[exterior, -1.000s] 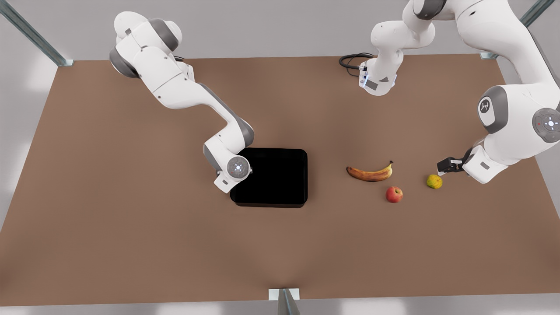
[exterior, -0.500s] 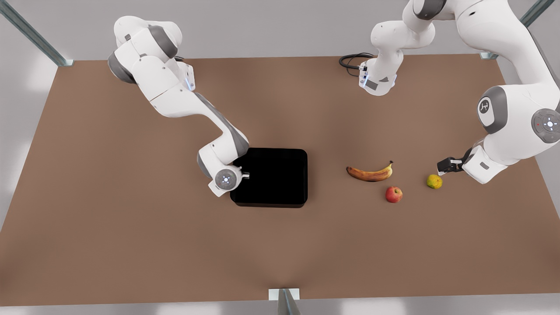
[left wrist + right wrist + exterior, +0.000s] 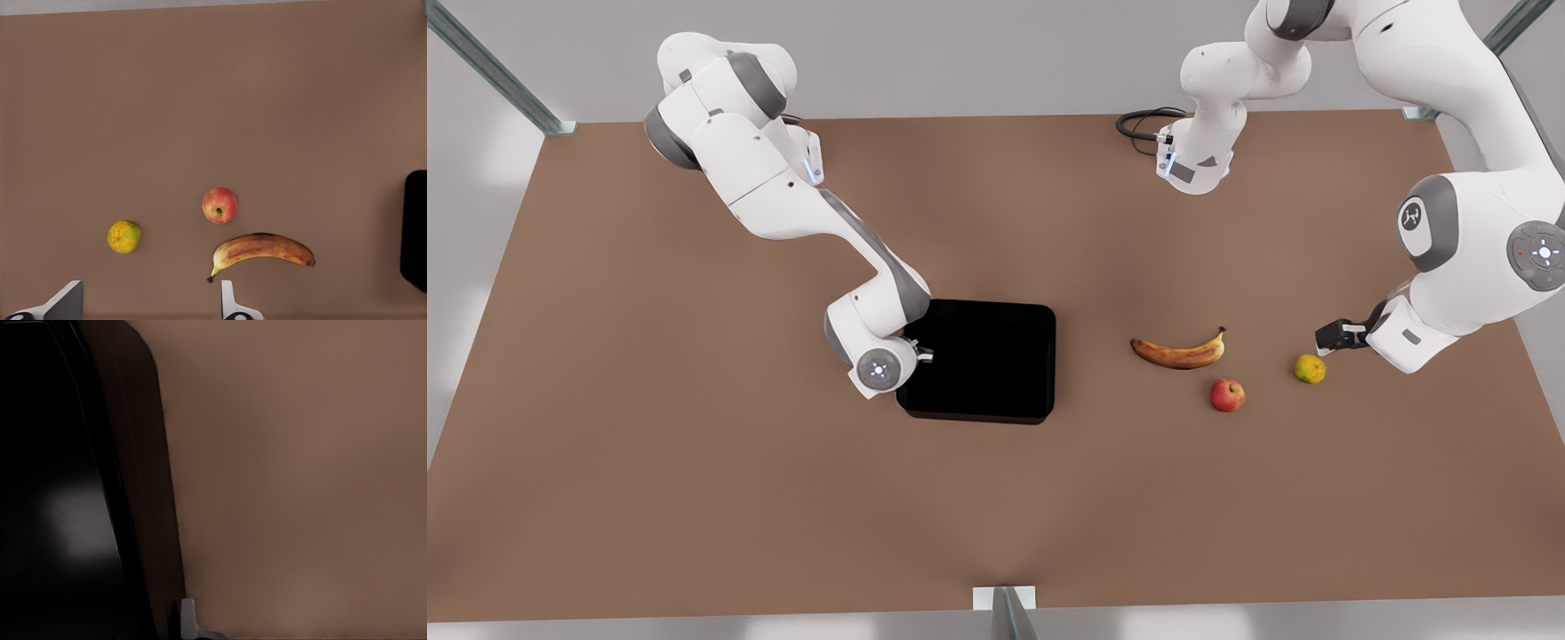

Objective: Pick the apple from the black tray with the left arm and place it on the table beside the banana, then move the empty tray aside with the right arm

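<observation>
The apple (image 3: 1227, 395) (image 3: 219, 205) lies on the table (image 3: 694, 489), just in front of the banana (image 3: 1179, 352) (image 3: 263, 249) and apart from it. The black tray (image 3: 987, 360) (image 3: 67, 520) is empty. My right gripper (image 3: 920, 357) sits at the tray's edge on the front view's left. One of its fingers (image 3: 189, 620) presses the rim's outer wall, and the other is hidden against the black. My left gripper (image 3: 1327, 338) (image 3: 151, 285) hovers open on the front view's right, holding nothing, a little behind the fruits.
A small yellow-green lumpy fruit (image 3: 1310, 368) (image 3: 124, 236) lies just below the left gripper, to the right of the apple. A black cable (image 3: 1138, 124) loops at the table's far edge. Metal posts (image 3: 1005, 613) stand at the edges.
The right arm's wrist swung down and to the front view's left at the tray's edge. The tray shifted slightly to the right. The left arm and the fruits stayed still.
</observation>
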Robot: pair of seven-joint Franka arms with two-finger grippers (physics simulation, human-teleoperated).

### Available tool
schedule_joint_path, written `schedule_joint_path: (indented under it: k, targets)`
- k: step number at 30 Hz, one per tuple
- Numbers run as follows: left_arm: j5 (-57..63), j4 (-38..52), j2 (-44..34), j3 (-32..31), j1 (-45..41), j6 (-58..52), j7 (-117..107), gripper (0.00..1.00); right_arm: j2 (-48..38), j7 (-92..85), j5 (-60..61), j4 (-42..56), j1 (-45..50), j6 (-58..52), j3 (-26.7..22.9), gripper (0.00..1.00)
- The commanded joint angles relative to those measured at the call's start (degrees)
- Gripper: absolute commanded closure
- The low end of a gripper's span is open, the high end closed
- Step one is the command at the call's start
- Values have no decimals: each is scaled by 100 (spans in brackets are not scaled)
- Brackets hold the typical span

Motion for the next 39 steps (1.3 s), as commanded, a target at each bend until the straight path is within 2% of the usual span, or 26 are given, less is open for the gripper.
schedule_joint_path:
  k: [1,11,18,24,28,30,33,39]
  targets:
    - [7,2,-6,0,4,-2,6,0,-28,103,25,24,5,-151,1,88]
    - [7,2,-6,0,4,-2,6,0,-546,103,148,130,5,-934,19,92]
    - [7,-6,-6,0,4,-2,15,0,-1144,-450,332,393,-171,-2322,-95,96]
    - [7,2,-6,0,4,-2,15,0,-1522,-1944,315,613,-171,-3333,-1027,100]
    - [7,-6,-6,0,4,-2,15,0,-1663,-3534,244,639,-153,-3544,-1984,100]
    - [7,-6,-6,0,4,-2,23,0,-1680,-4177,-54,639,-145,-3562,-2231,100]
    - [7,-6,-6,0,4,-2,23,0,-1549,-5372,-230,692,-136,-3210,-2872,100]
    - [7,-6,-6,0,4,-2,15,0,-1469,-7078,-204,718,-145,-2051,-3391,100]
